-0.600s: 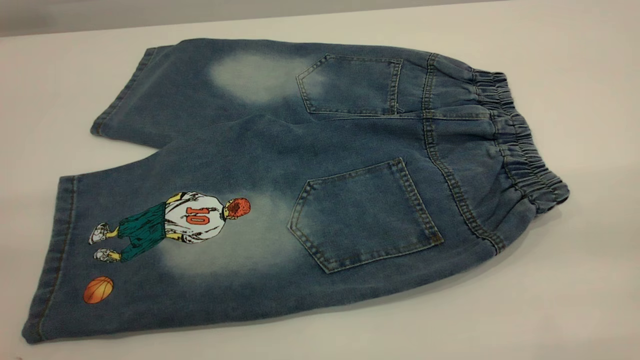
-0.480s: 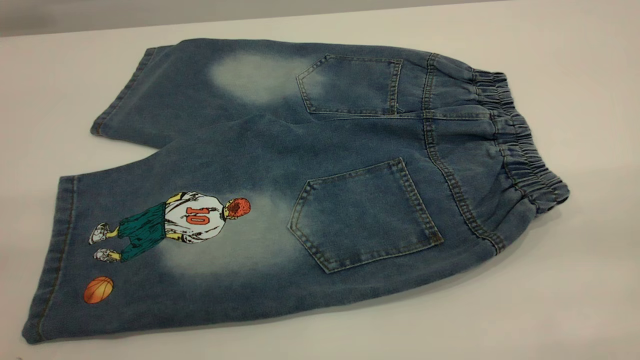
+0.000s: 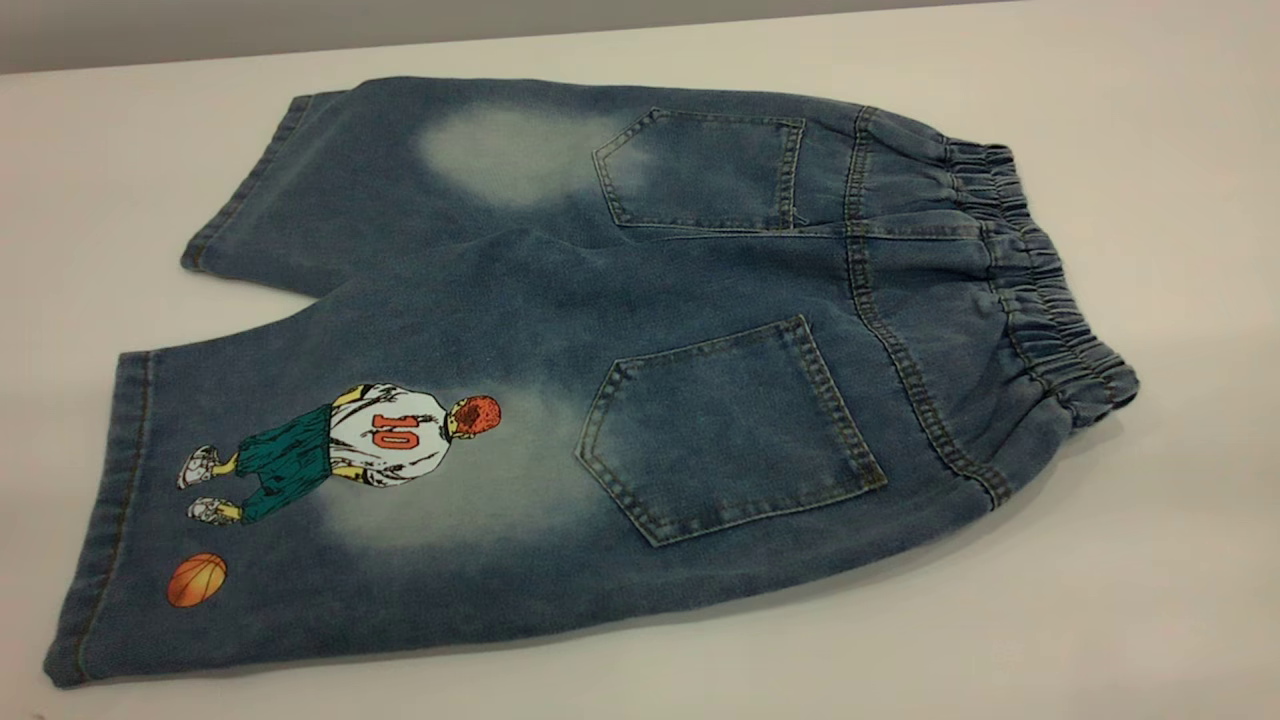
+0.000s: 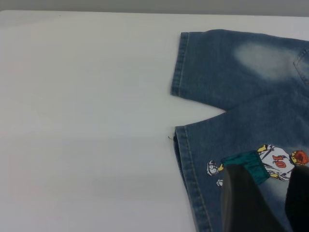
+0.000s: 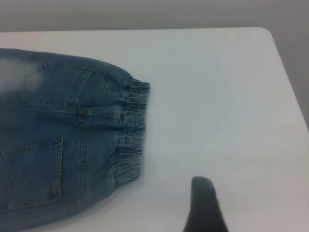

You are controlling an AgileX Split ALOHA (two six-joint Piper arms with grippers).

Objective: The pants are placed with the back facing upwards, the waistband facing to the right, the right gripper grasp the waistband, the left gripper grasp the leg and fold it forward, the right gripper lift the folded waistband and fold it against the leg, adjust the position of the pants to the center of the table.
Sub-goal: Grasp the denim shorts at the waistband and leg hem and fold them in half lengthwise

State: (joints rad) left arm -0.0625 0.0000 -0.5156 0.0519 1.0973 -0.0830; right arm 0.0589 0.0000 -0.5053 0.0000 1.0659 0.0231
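Note:
The pants [image 3: 600, 330] lie flat on the table [image 3: 1150, 560], back up, both patch pockets showing. The ruffled waistband [image 3: 1040, 290] points right. The printed leg [image 3: 330, 500] is the near one, with the number-10 player and an orange ball by its hem. Neither gripper shows in the exterior view. In the left wrist view my left gripper [image 4: 269, 170] hangs open above the printed leg [image 4: 231, 130], the player print visible between its dark fingers [image 4: 241, 203]. In the right wrist view a dark part of my right gripper [image 5: 205, 205] hovers over bare table beside the waistband [image 5: 131, 140], apart from it.
The plain leg [image 3: 400, 180] lies on the far side, spread slightly away from the printed one. The table's far edge [image 3: 640, 35] runs behind the pants. A rounded table corner [image 5: 268, 33] lies beyond the waistband in the right wrist view.

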